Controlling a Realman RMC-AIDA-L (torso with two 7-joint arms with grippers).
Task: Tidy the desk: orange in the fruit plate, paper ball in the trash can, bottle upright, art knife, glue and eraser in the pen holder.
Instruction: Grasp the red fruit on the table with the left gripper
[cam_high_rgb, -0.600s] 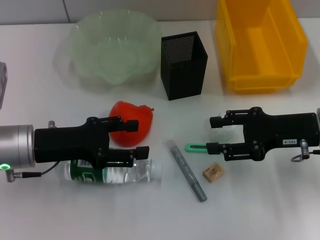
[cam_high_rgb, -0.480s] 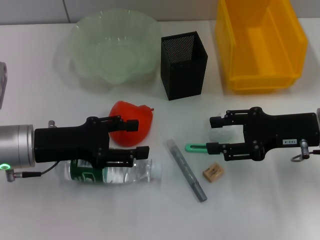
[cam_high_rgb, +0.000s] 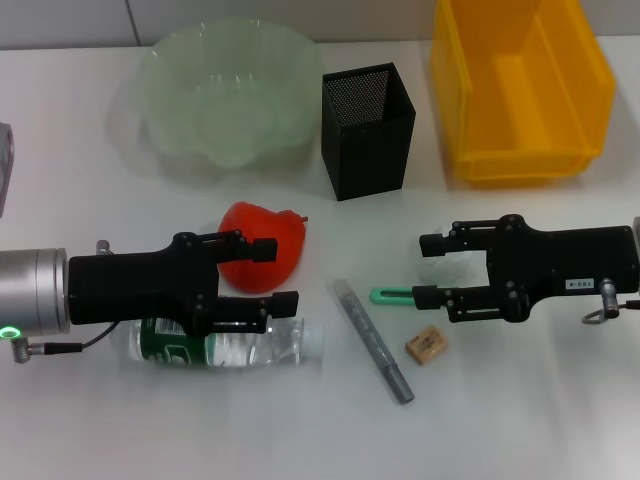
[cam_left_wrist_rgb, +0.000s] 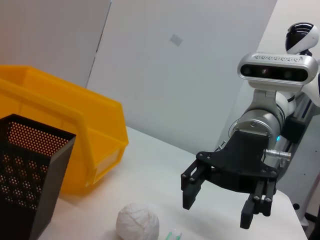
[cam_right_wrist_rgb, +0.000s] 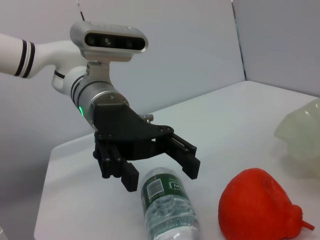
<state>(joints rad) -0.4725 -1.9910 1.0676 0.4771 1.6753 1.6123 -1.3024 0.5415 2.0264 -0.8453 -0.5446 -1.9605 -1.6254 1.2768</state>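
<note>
Two tools are over the counter (cam_high_rgb: 560, 420). The left tool (cam_high_rgb: 275, 275) has its fingers spread wide, holding nothing, above one bottle (cam_high_rgb: 235, 345) lying on its side with the cap toward 3 o'clock; its green label carries white print too small to read. Just beyond, at the left tool's 12 o'clock, sits one orange (cam_high_rgb: 262, 243). The right tool (cam_high_rgb: 430, 268) is also spread wide and empty, with one paper ball (cam_left_wrist_rgb: 138, 223) on the counter between its fingers, though in the head view it is hard to make out. One art knife (cam_high_rgb: 388, 295) shows its green end by the lower finger. At the right tool's 6 o'clock lies one eraser (cam_high_rgb: 426, 345); at its 8 o'clock, one glue (cam_high_rgb: 372, 340) stick. Farther back stand one pen holder (cam_high_rgb: 367, 130), one fruit plate (cam_high_rgb: 225, 95) at its 9 o'clock, and one trash can (cam_high_rgb: 520, 90) at its 3 o'clock.
</note>
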